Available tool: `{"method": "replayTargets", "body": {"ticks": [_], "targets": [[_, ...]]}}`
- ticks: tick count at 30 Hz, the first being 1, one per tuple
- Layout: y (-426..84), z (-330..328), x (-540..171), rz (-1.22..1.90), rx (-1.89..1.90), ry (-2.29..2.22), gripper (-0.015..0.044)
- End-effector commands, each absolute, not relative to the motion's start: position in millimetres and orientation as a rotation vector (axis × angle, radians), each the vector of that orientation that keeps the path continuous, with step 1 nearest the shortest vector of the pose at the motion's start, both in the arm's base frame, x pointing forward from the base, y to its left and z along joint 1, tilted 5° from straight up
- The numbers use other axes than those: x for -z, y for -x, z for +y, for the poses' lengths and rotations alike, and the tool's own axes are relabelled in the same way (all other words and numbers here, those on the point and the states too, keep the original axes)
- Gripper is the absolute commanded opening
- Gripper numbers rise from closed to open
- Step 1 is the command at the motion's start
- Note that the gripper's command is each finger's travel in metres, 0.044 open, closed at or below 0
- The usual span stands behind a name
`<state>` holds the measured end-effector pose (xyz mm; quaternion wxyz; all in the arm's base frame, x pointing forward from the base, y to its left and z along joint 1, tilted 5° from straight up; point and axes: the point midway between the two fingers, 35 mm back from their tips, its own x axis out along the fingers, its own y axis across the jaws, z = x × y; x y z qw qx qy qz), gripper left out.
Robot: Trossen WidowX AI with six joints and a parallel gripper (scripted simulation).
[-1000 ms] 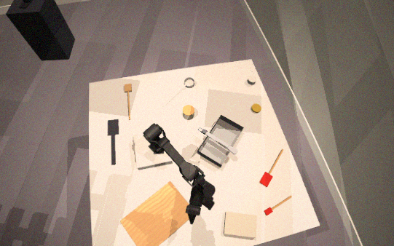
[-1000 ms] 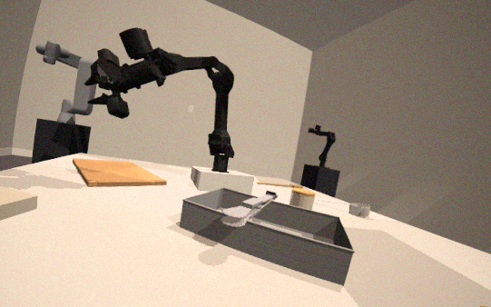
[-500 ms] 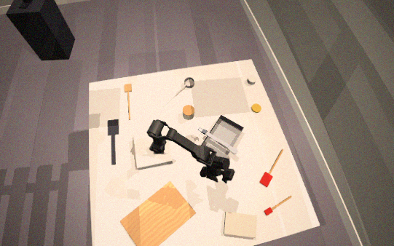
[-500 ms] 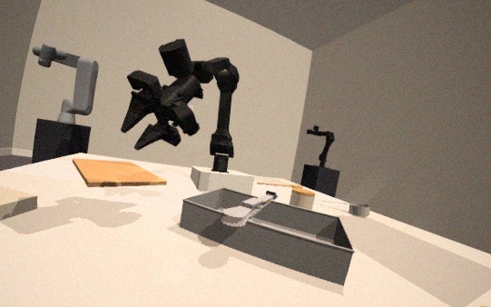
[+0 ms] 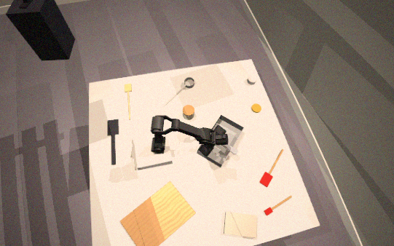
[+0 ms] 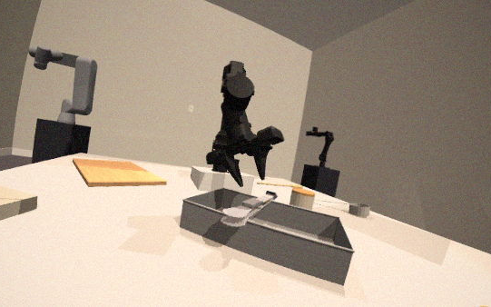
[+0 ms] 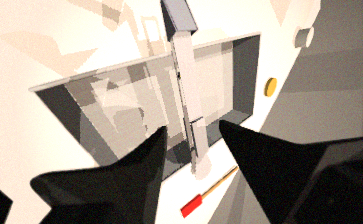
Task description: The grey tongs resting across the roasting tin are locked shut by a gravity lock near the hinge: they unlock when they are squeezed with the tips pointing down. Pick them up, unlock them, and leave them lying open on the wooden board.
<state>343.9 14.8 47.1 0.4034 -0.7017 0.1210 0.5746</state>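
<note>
The grey tongs (image 5: 234,150) (image 6: 240,214) (image 7: 187,75) lie closed across the roasting tin (image 5: 237,124) (image 6: 290,254) (image 7: 244,75), with both ends past its long rims. One end is a darker block; the other end is pale and rounded. My gripper (image 6: 252,182) (image 7: 192,127) is open and empty, pointing down above the tin. In the wrist view its fingertips stand on either side of the tongs' line, nearer the rounded end, and do not appear to touch them. The arm hides much of the tongs in the top view. The wooden board (image 5: 171,204) (image 6: 118,174) bears nothing.
An orange-topped jar (image 5: 188,110) (image 6: 302,193) stands near the tin. A beige block (image 5: 245,225) (image 6: 4,200) lies to the right of the board in the top view. Red-headed spatulas (image 5: 266,179) (image 5: 268,211), a yellow disc (image 5: 256,108) (image 7: 270,87) and a black spatula (image 5: 113,127) lie farther out.
</note>
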Motion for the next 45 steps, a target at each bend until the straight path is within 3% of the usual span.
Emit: {"method": "replayTargets", "body": {"ticks": [1, 45], "targets": [[-335, 34, -45, 0.182, -1.530, 1.781, 0.0260], [-351, 49, 2, 0.181, -1.529, 1.781, 0.0260]]}}
